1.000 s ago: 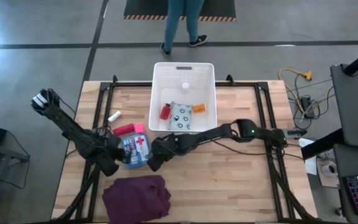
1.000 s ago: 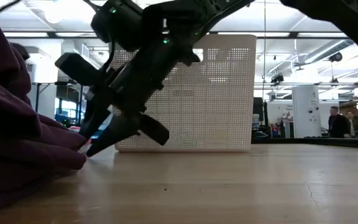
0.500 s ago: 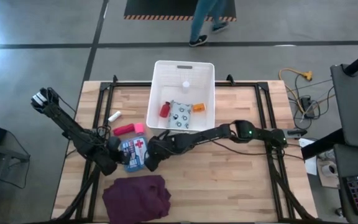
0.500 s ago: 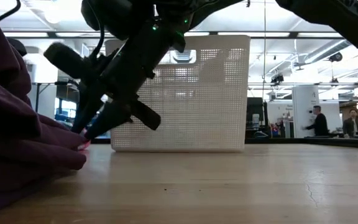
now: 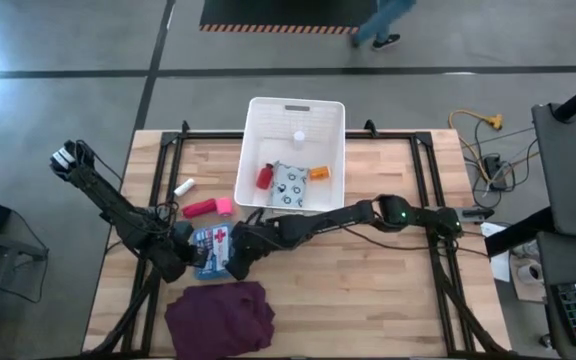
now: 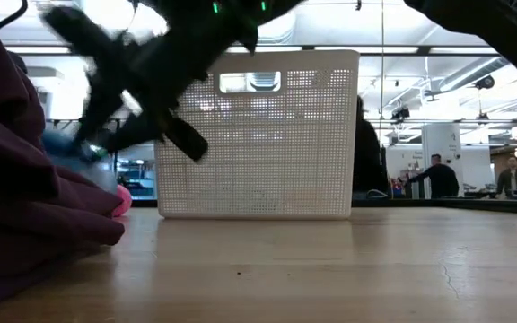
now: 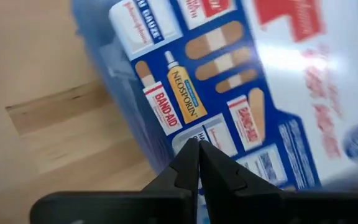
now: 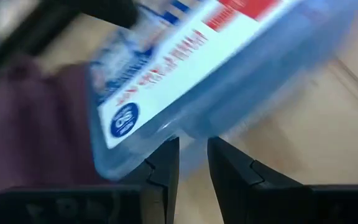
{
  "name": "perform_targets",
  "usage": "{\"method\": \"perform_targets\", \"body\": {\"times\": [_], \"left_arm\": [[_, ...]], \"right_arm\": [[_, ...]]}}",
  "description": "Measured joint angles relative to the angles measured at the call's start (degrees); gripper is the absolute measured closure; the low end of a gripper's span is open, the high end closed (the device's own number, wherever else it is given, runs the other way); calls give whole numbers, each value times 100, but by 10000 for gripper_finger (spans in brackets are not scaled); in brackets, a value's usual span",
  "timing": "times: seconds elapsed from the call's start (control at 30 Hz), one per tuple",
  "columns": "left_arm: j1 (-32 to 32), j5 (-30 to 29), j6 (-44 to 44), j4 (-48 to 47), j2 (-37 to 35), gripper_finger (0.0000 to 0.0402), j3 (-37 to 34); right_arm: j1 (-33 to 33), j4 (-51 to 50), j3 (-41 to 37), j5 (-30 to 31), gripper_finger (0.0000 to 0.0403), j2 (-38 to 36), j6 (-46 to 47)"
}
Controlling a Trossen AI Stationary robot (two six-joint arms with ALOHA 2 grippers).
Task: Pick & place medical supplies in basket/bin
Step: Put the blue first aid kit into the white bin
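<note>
One basket (image 5: 251, 120), four supplies inside, four outside it, one purple cloth (image 5: 218, 318), perhaps three distant people.

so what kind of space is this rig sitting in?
Probably a large open lab or workshop. Polished concrete floor with a hazard-striped mat, a person walking past the wooden table, and, in the low view, high ceilings with people standing by equipment in the background.

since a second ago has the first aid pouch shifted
Yes. The blue first-aid pouch slid toward the purple cloth, away from the basket.
</note>
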Motion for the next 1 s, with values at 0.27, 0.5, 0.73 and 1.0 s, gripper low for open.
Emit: {"method": "perform_targets", "body": {"times": [0.27,0.5,0.73,1.0], "left_arm": [[18,-24,141,210,67,401,11],[8,50,180,740,624,402,-14],[6,-98,339,1085,1372,401,271],[184,-1124,1050,153,1320,401,1095]], "right_arm": [[57,425,736,76,323,-161,-314],[137,-511,751,35,323,-41,-420],[230,-1229,749,380,323,-349,-568],[383,-2963,622,958,295,-856,174]]}}
